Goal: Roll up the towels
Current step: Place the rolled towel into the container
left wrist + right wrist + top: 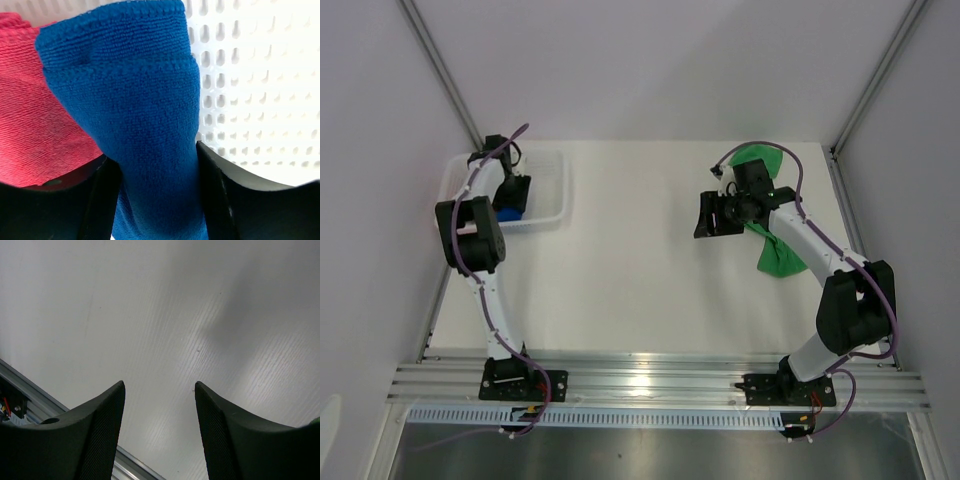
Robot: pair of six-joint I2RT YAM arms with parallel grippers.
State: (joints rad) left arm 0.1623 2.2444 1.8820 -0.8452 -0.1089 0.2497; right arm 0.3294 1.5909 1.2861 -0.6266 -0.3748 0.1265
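Observation:
Down inside the white mesh basket, my left gripper has the rolled royal blue towel between its fingers. Both fingers press its sides, and the roll is pinched narrower there. The pink-red towel lies right beside it, on the left in the left wrist view. In the top view the blue towel peeks out under the gripper. The bright green towel lies unrolled at the right of the table, partly under my right arm. My right gripper hangs open and empty above bare table, to the left of the green towel.
The basket stands at the far left corner against the left wall. An aluminium rail runs along the near edge and carries both arm bases. White walls close the table in on the left, back and right.

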